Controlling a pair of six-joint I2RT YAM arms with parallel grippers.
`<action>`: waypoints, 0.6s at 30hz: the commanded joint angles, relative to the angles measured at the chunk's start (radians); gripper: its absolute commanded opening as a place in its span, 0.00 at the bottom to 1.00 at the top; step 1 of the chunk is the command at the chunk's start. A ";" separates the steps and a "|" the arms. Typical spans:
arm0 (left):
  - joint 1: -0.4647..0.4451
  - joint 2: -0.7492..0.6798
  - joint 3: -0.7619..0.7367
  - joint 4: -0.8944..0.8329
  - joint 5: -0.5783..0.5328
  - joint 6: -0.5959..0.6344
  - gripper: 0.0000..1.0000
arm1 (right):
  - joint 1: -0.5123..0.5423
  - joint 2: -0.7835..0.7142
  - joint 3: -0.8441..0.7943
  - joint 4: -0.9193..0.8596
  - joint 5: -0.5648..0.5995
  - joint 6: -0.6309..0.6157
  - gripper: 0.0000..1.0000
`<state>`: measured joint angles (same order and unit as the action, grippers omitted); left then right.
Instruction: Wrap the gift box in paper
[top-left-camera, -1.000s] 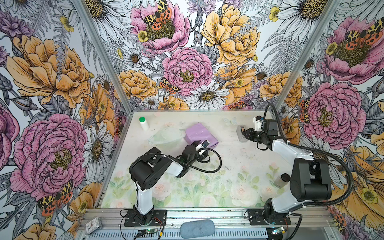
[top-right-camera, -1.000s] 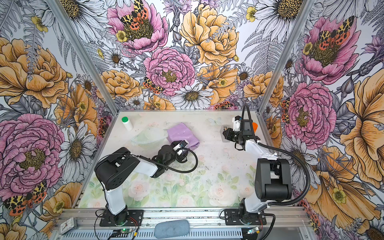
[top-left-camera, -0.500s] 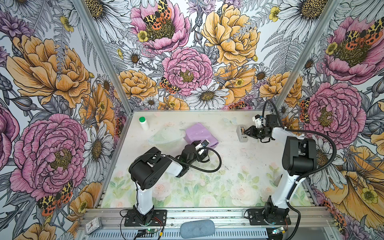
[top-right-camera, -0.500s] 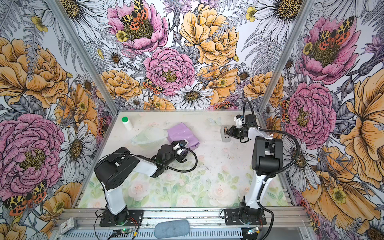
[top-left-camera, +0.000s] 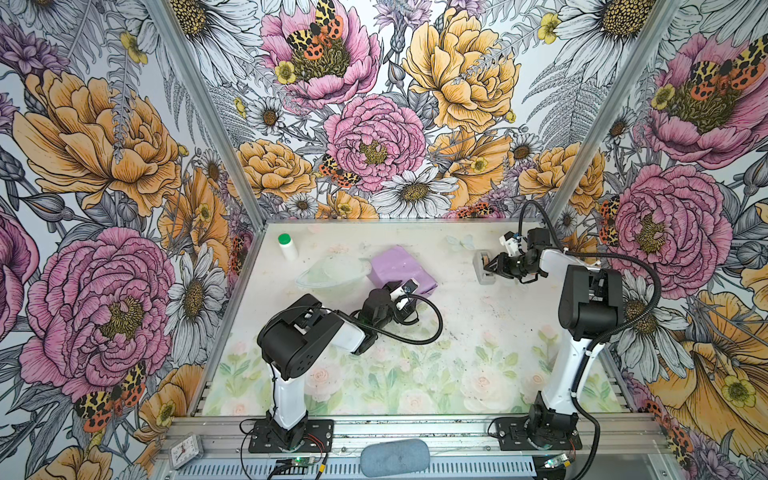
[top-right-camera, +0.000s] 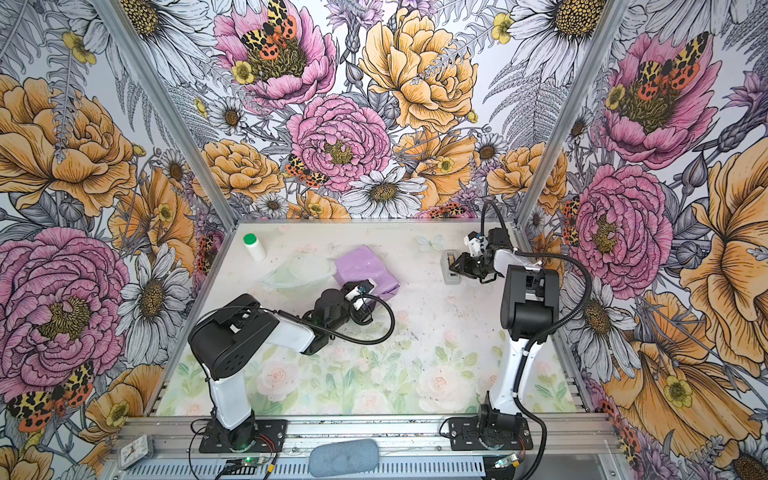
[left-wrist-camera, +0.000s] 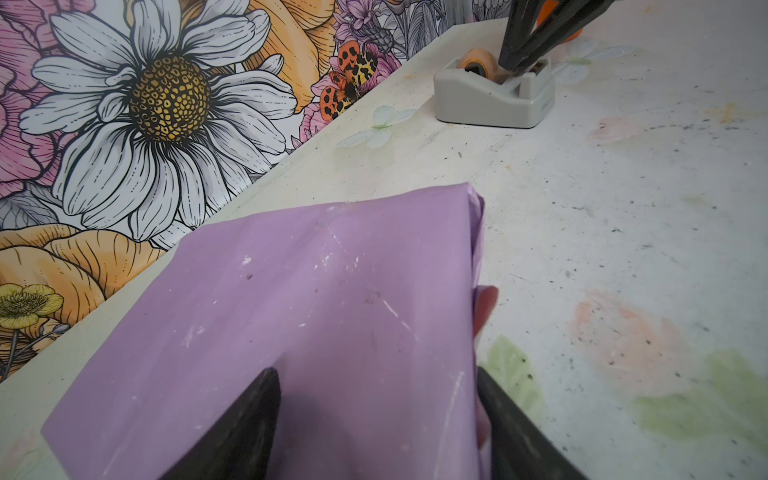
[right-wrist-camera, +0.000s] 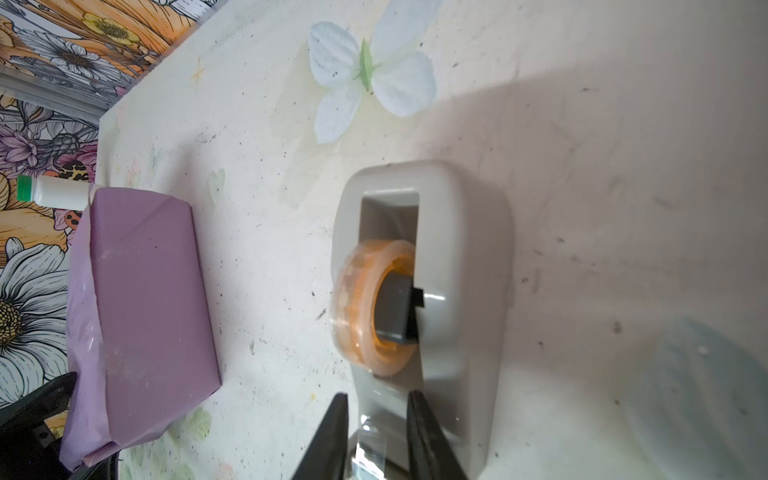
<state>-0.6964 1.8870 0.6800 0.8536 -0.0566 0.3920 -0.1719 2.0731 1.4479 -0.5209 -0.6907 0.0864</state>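
Seeing the paper folded snug round the gift box (box itself fully covered), just above centre in both top views, flat on the counter. Reading the left end effector as spread wide: one finger down on the paper's top face, the other just off the folded side edge, lower middle of the left wrist frame. No pinch visible there. Placing the right end effector at the cutter end of the grey tape dispenser, upper right of the counter, well apart from the paper. Showing fingers narrowly parted, either side of the clear tape strip; can't tell whether touching it. Also noting a white bottle with green cap, upper left of the counter, and a clear plastic dish just beside the paper's left edge.
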 joint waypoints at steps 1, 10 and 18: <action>0.016 0.047 -0.034 -0.218 0.037 -0.072 0.71 | -0.006 0.047 0.036 -0.087 -0.028 -0.040 0.26; 0.017 0.045 -0.032 -0.219 0.045 -0.072 0.71 | -0.017 0.116 0.112 -0.156 -0.107 -0.062 0.24; 0.021 0.044 -0.033 -0.218 0.051 -0.070 0.71 | -0.032 0.151 0.154 -0.179 -0.156 -0.066 0.20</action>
<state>-0.6941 1.8870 0.6804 0.8536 -0.0490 0.3912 -0.2001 2.1834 1.5856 -0.6636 -0.8356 0.0376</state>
